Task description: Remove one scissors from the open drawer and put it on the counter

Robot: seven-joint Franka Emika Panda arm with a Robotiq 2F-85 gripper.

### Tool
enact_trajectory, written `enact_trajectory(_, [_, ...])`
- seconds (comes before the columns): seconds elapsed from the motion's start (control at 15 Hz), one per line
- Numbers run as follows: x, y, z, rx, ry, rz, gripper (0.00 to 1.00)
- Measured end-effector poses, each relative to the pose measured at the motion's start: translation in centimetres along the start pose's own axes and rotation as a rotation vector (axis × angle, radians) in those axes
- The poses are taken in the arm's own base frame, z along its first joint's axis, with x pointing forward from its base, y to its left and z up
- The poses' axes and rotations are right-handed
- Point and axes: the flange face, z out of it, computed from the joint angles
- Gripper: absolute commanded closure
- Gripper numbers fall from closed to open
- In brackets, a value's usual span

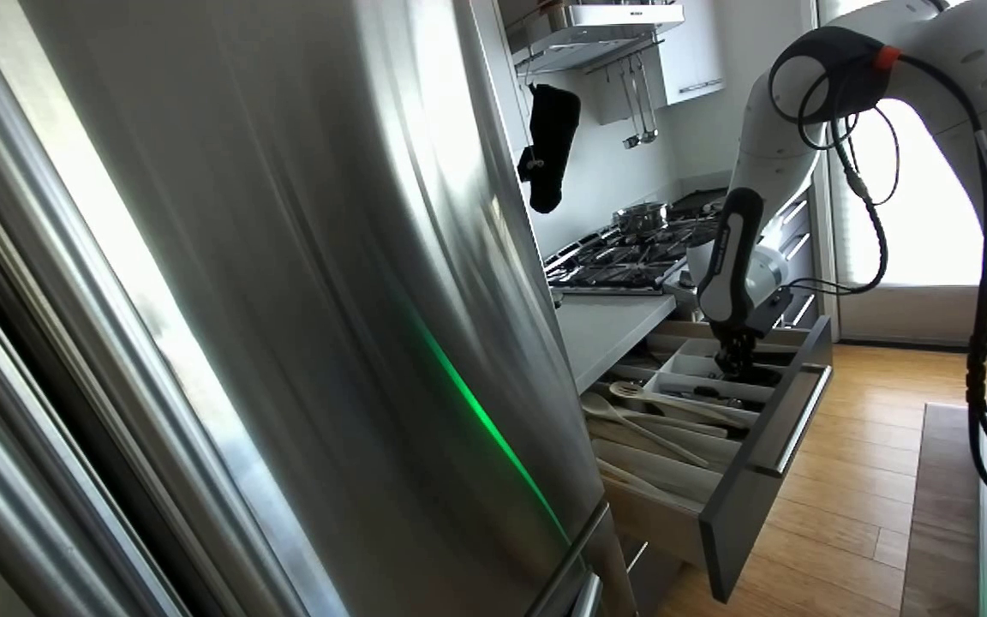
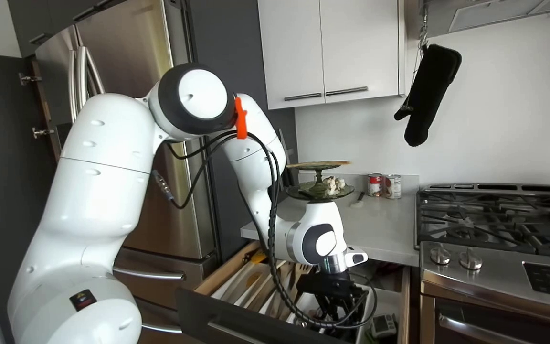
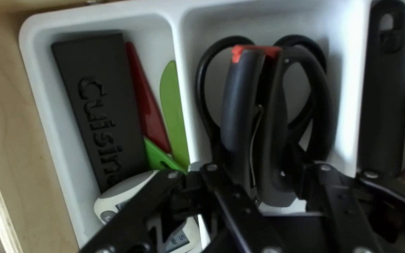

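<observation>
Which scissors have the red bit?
The thick-handled scissors on top: the red bit sits at their handle ends. The scissors underneath have thin black loops and show no red.

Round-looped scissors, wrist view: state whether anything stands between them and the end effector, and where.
Yes: a red-tipped tool overlaps the round-looped scissors between their two loops, hiding part of them in the wrist view. The end effector would probably have to shift that tool first.
</observation>
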Motion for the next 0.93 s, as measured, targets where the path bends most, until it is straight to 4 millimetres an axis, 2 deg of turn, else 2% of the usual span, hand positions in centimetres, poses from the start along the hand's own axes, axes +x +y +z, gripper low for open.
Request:
enact_trajectory(0.47, [0.1,0.5,-0.6,-0.008,0.009,0.0,0.8])
enact_trajectory(0.93, [0.4,1.9,-4.2,0.0,0.044,-0.002,0.8])
